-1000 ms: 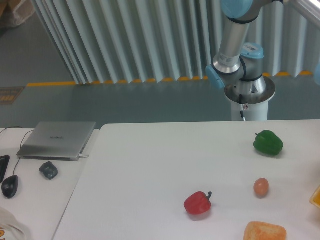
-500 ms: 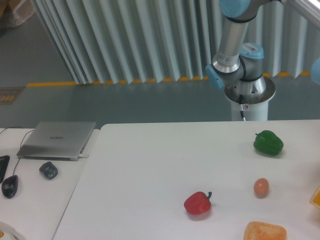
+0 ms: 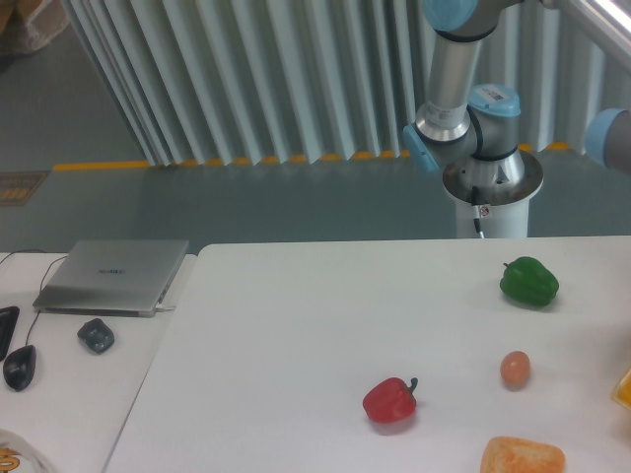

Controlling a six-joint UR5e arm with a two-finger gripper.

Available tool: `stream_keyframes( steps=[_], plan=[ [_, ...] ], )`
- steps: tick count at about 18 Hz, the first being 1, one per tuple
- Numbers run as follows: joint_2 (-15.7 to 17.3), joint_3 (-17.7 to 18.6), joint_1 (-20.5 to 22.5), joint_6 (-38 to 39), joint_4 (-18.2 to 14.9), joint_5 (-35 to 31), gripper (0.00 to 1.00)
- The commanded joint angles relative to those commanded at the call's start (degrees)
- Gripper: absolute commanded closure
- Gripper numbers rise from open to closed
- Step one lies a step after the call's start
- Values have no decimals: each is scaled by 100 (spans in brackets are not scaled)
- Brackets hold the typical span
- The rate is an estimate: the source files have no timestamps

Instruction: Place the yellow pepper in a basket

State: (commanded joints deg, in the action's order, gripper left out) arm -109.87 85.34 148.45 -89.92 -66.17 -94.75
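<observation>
Nothing looks done yet: my fingers are out of view, so I cannot tell their state. Yellow pepper may be that yellow sliver [image 3: 623, 387] at the counter's [image 3: 296, 325] right edge; no basket shows.

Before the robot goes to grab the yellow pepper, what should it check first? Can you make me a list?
1. Yellow pepper found: cannot tell. Only a yellow sliver shows at the right edge.
2. Basket found: not ok, none is in view.
3. Fingers open and ready: cannot tell, the gripper is out of view; only the arm shows.
4. Wrong peppers told apart: ok. The red pepper and green pepper sit well apart.
5. Small things in the way: ok so far; the egg and bread lie on the table.
</observation>
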Motion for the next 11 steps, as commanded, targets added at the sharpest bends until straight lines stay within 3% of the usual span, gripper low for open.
stream_keyframes(
  steps=[11],
  plan=[
    [316,87,-545,554,-1116,1107,0]
  ],
)
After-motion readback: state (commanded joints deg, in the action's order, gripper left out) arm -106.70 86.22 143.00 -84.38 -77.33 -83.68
